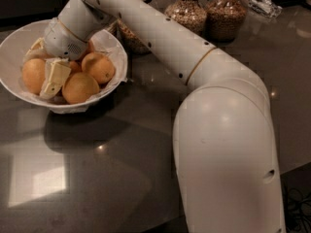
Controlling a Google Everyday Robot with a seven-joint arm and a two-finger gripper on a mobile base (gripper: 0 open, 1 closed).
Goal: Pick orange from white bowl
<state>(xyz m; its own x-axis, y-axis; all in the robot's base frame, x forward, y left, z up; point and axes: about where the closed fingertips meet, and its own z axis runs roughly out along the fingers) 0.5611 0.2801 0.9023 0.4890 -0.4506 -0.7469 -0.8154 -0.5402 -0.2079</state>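
The white bowl [114, 47] with a crinkled liner stands at the left of the dark table and holds several oranges. My gripper [41, 71] reaches down into the bowl from the right. It is open, with one cream finger [56, 76] between the left orange [31, 76] and the front orange [80, 88], and the other finger [36, 45] behind the left orange. That orange lies between the fingers. Another orange [99, 67] lies at the right of the bowl. The wrist hides the oranges at the back.
Glass jars of grains [187, 11] [226, 13] stand behind the bowl at the back of the table [121, 169]. My white arm [223, 144] crosses the table from the front right and fills the right side of the view.
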